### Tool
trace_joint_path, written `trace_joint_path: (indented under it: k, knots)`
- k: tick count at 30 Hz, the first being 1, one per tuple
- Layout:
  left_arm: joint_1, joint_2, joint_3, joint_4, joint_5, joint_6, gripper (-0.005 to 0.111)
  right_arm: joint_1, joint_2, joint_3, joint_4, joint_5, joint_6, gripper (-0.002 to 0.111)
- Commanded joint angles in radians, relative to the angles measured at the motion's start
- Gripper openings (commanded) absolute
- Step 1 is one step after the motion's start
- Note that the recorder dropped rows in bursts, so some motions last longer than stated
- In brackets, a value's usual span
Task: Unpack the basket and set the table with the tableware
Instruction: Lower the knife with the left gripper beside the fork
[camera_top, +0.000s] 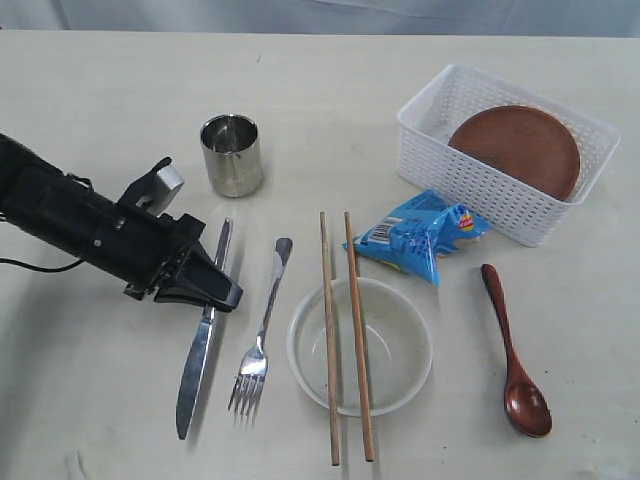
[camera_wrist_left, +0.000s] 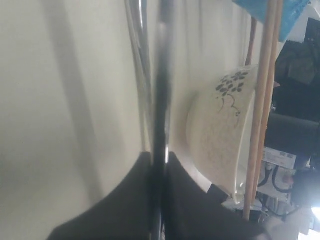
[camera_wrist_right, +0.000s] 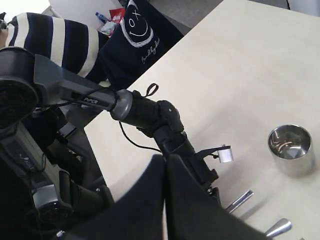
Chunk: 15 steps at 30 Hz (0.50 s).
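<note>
Knife (camera_top: 197, 365) is held just above bench (camera_top: 100, 400), long axis roughly 12-to-6, blade tip toward 6, just at 9 o'clock of fork (camera_top: 262, 320). Your left tool (camera_top: 222, 296) reaches in from 9 o'clock and crosses knife where handle meets blade, fingers pinched onto it. Left arm nearer. Right tool (camera_wrist_right: 165, 159) closed, empty, outside exterior view. Plate (camera_top: 515, 148) sits in basket (camera_top: 470, 190) at 2 o'clock.
</note>
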<state>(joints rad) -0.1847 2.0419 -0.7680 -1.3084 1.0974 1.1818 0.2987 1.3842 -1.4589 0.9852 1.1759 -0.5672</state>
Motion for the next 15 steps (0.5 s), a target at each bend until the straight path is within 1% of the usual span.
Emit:
trace_joint_path:
  k: [1,8,15]
  knots:
    - [-0.022,0.022,0.002,-0.038,-0.069,-0.032,0.0,-0.007,-0.006,-0.006,-0.004,-0.001,0.0,0.0]
    - [-0.022,0.022,-0.02,-0.036,-0.07,-0.087,0.0,-0.007,-0.006,-0.006,-0.004,-0.001,0.0,0.0]
    - [-0.022,0.006,-0.02,-0.022,-0.079,-0.09,0.0,-0.007,-0.006,-0.006,-0.022,-0.001,0.0,0.0]
